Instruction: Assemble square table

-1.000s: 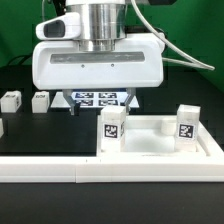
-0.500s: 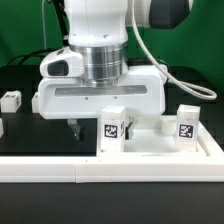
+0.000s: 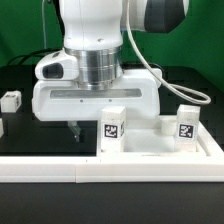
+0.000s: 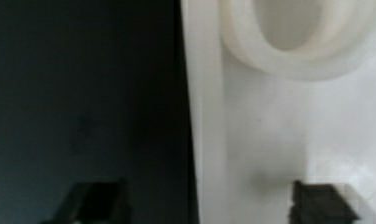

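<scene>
Loose leg [image 3: 10, 100]: sits at the exterior view's left, near another white piece cut off by the picture's edge. I judge it is parked there, waiting its turn.
Rail [image 3: 60, 172]: long white border along the near side. The top lies just behind it, likely squared against it.
Fingertips [image 4: 96, 203]: one hangs over the dark table, outside the top's left edge. The other hangs over the white plastic.
My gripper [image 4: 210, 203]: the jaws stand apart, straddling that edge with nothing pinched. A dark gap shows between the outer tip and the plastic.
Square table top [image 3: 160, 152]: right of centre on the black table, rim up, its left edge between my jaws. I judge I am here to grip or nudge it by that wall.
Corner socket [image 4: 313, 30]: round and empty, just beyond my jaws in the wrist view.
Tagged legs [image 3: 112, 128] and [image 3: 185, 122]: upright at the top's left and right. I cannot tell whether they are seated in sockets.
Arm [image 3: 95, 40]: wrist vertical, hand pointing straight down and low over the table, its broad body facing the camera.
</scene>
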You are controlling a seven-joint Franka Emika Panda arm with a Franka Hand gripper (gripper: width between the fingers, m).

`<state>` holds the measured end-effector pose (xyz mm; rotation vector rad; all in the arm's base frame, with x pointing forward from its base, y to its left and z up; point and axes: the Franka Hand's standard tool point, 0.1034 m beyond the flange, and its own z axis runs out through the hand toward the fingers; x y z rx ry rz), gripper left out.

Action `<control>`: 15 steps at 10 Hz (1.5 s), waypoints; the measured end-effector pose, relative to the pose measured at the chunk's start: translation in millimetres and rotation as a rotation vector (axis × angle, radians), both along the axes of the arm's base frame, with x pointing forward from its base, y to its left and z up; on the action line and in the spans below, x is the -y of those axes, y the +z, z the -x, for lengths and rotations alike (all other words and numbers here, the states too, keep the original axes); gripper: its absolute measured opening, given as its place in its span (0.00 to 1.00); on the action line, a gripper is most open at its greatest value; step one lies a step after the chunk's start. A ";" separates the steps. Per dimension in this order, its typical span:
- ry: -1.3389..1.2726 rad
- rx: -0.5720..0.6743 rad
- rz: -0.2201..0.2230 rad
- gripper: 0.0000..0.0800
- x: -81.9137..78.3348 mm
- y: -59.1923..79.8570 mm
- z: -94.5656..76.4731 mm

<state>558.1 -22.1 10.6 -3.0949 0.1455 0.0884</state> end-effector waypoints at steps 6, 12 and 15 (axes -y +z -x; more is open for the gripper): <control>0.001 -0.001 0.000 0.07 0.3 -0.1 0.4; 0.054 0.004 -0.002 0.07 1.9 0.2 0.8; 0.254 0.028 0.006 0.07 15.2 0.0 1.0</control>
